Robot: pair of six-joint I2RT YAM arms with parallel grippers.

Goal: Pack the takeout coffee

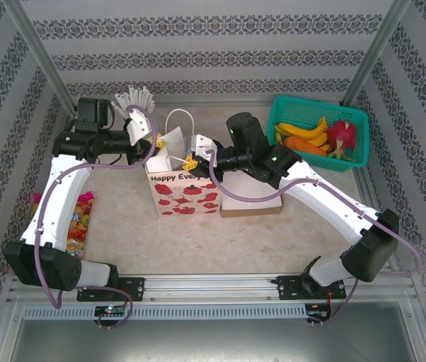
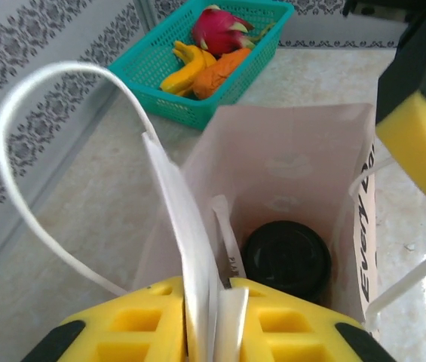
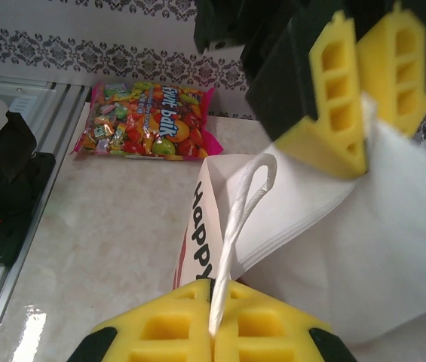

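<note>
Left wrist view looks slantwise past the left gripper (image 2: 209,296). Its yellow pads stand close together, with the near wall of the paper bag (image 2: 288,151) and the root of one white handle loop (image 2: 1,143) sandwiched between them. The gap is narrow and packed with paper, yet whether the pads press it or merely bracket it I cannot tell. Opposite, the right gripper (image 3: 213,292) is closed tight on the second handle (image 3: 252,188), a thin white strip running up out of its meeting pads. My reading is that the two arms take opposite rims to pull the mouth wide and hold the limp paper upright, giving a clear drop into the bag. That purpose looks met: the takeout coffee (image 2: 286,258) stands on the bag's floor, black lid up, free of both grippers. It lies below the left jaws and just ahead of them, a little toward the right gripper's side. From the right jaws it sits down inside, across the bag, with paper between. Outside, the bag stands on the table (image 2: 84,204), with a teal fruit basket (image 2: 148,90) beyond it and a candy packet (image 3: 145,121) off on the left arm's side.
</note>
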